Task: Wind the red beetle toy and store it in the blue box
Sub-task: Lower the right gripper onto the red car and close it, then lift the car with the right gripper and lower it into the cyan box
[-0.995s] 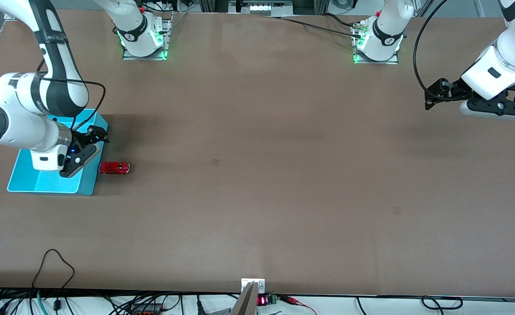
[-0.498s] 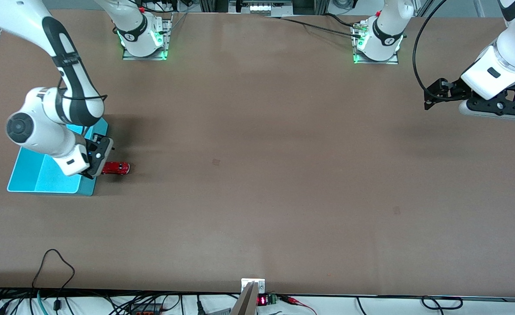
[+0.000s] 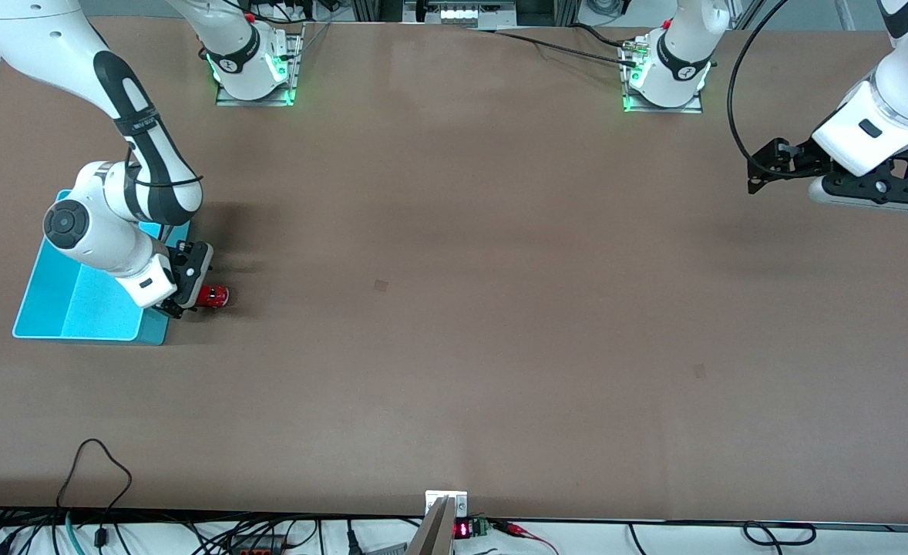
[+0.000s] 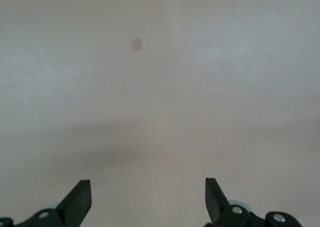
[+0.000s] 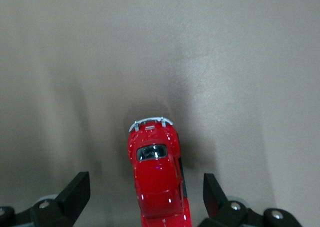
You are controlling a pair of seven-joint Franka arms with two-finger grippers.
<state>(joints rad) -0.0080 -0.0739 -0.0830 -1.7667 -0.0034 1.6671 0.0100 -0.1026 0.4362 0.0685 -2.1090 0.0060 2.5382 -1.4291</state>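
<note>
The red beetle toy [image 3: 215, 296] stands on the table right beside the blue box [image 3: 76, 304], at the right arm's end. My right gripper [image 3: 189, 299] is low over the toy's box-side end, open. In the right wrist view the toy [image 5: 157, 179] lies between the two spread fingertips [image 5: 77, 192], with a gap on each side. My left gripper [image 3: 762, 166] waits in the air over the left arm's end of the table, open and empty [image 4: 148, 197].
The blue box holds nothing that shows; the right arm covers part of it. A small darker patch [image 3: 381, 285] marks the table's middle. Cables and a small display [image 3: 462, 529] run along the table's near edge.
My right gripper has swung from over the blue box toward the toy and come down over its box-side end. The toy and the left arm have not moved.
</note>
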